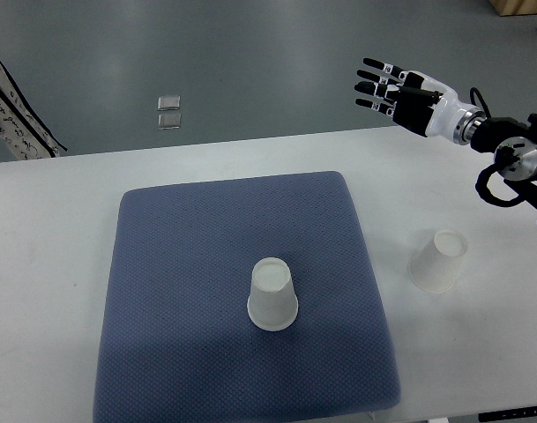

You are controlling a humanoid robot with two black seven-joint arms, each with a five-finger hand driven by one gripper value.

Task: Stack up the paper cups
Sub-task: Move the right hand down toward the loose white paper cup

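Bright even overhead light, soft shadows, mild glare on white table (56,229), sharp focus

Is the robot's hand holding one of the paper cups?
No. The right hand is raised with fingers spread and empty, far from the cup on the blue mat and the cup on the table.
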